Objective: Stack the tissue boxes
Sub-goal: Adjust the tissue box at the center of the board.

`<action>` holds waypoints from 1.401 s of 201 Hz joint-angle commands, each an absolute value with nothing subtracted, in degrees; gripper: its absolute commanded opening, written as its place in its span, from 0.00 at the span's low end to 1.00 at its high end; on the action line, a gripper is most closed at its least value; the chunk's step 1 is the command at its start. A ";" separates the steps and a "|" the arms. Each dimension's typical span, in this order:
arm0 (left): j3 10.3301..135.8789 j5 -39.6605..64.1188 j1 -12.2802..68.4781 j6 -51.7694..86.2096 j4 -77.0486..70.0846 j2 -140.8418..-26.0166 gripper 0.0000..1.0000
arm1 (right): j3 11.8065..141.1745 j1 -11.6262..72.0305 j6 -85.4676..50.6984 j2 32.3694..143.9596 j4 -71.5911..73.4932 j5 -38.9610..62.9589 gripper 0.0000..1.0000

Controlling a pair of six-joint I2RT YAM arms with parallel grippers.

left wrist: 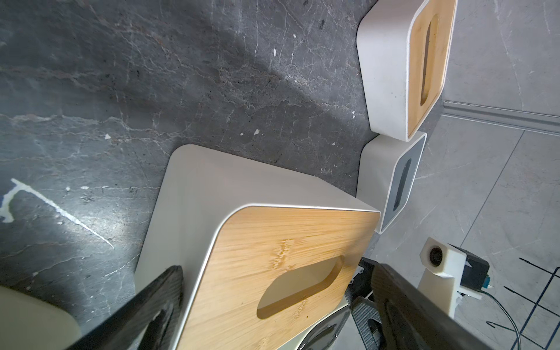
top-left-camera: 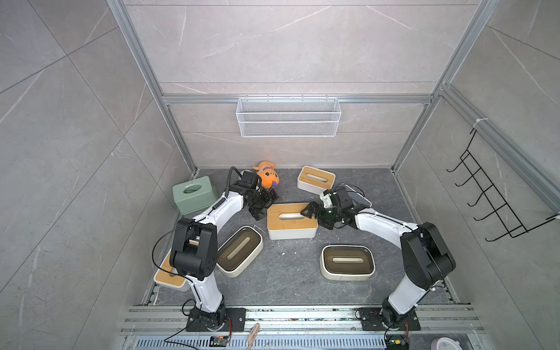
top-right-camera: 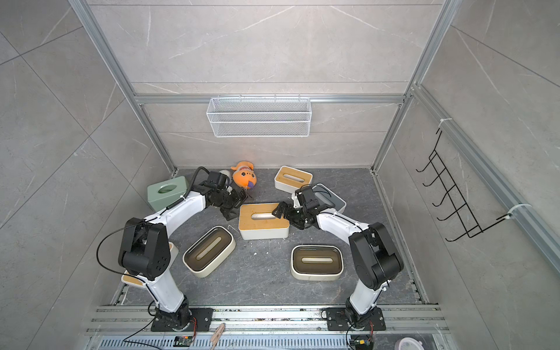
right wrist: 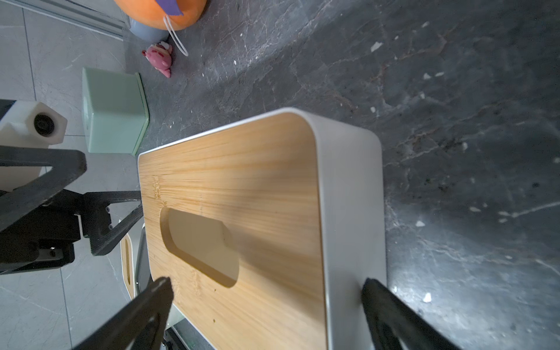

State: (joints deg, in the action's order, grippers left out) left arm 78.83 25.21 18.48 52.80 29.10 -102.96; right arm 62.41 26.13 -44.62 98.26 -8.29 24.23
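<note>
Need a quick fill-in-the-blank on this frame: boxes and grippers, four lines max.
1. The left gripper and the right gripper are at opposite ends of the central box, whose lid is ____.
2. The jaws of both grippers are ____.
3. Cream boxes with dark-brown lids number ____.
4. The box beside the left forearm is ____ in colour.

Missing words: bamboo; open; two; green.
</note>
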 commanded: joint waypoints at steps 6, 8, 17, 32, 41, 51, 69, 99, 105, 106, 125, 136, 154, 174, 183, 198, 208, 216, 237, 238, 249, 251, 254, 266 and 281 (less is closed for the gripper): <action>81.68 26.86 18.38 51.28 30.48 -104.22 0.99 | 64.26 26.72 -46.35 98.66 -7.77 22.81 1.00; 81.72 26.82 18.33 51.25 30.54 -104.28 1.00 | 64.21 26.72 -46.38 98.65 -7.63 22.84 1.00; 81.85 26.69 18.15 51.28 30.67 -104.43 0.99 | 64.20 26.73 -46.55 98.74 -7.14 23.20 1.00; 82.00 26.55 17.98 51.38 30.66 -104.51 0.99 | 64.71 26.70 -46.82 99.35 -7.04 23.55 1.00; 82.15 26.46 17.85 51.47 30.68 -104.63 0.99 | 65.28 26.74 -46.74 99.81 -7.66 23.27 1.00; 82.30 26.38 17.68 51.38 30.99 -104.76 0.99 | 66.00 26.79 -46.83 100.27 -9.02 22.49 1.00; 83.00 26.00 17.25 50.85 32.08 -104.63 0.99 | 65.88 26.47 -47.95 99.65 -9.85 20.45 1.00; 87.25 19.99 17.15 46.46 38.66 -102.95 0.99 | 65.25 25.39 -49.12 97.02 -11.91 16.01 1.00; 88.10 18.40 17.14 45.50 40.29 -102.24 0.99 | 65.34 25.09 -49.22 96.51 -12.49 15.27 1.00; 88.21 18.03 17.14 45.34 40.49 -102.14 0.99 | 65.32 25.07 -49.26 96.42 -12.66 15.06 1.00; 90.43 12.44 16.76 42.06 45.29 -99.19 0.99 | 65.53 24.76 -49.17 93.77 -15.55 10.92 1.00; 90.77 9.72 15.95 40.91 47.16 -96.89 1.00 | 64.99 24.74 -48.54 91.67 -16.16 9.12 1.00; 90.78 5.80 13.74 40.17 50.10 -93.08 1.00 | 65.11 24.72 -46.36 89.06 -18.05 7.83 1.00; 90.74 4.10 9.62 40.88 52.71 -89.59 1.00 | 65.57 24.75 -43.40 87.04 -20.39 7.63 1.00; 90.65 3.32 7.51 41.55 53.56 -88.34 1.00 | 65.08 24.76 -42.24 85.66 -20.55 7.67 1.00; 90.19 2.02 3.75 43.14 54.13 -86.83 0.99 | 64.15 24.73 -40.31 83.24 -20.48 8.05 1.00; 90.22 2.19 0.75 45.09 54.44 -86.49 1.00 | 63.78 24.78 -39.11 81.94 -20.56 8.57 1.00; 90.23 3.22 -1.99 47.05 54.26 -86.57 1.00 | 63.66 24.74 -38.17 81.20 -20.72 9.27 1.00; 90.44 4.35 -8.84 53.70 53.58 -88.32 0.96 | 63.31 24.76 -36.94 79.85 -21.15 11.47 1.00; 90.39 4.46 -9.12 54.01 53.51 -88.50 0.95 | 63.25 24.77 -36.88 79.78 -21.12 11.58 1.00; 90.20 5.46 -12.23 57.00 51.55 -89.85 0.89 | 62.55 24.79 -37.14 78.73 -20.52 11.95 1.00; 90.29 5.39 -12.64 57.47 51.16 -90.16 0.88 | 62.46 24.83 -37.26 78.59 -20.38 11.89 1.00; 90.32 5.30 -13.34 58.17 50.66 -90.60 0.87 | 62.41 24.75 -37.53 78.43 -20.27 11.79 1.00; 91.01 5.18 -15.57 60.47 48.92 -92.53 0.85 | 62.33 24.78 -38.88 77.44 -19.27 12.33 1.00; 94.25 2.92 -17.29 62.96 49.90 -96.50 0.85 | 61.08 25.17 -40.01 75.48 -17.08 13.09 1.00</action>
State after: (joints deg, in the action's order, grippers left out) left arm 89.54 4.54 -14.85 55.66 50.74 -91.68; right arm 62.98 24.71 -39.22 78.89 -19.16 11.44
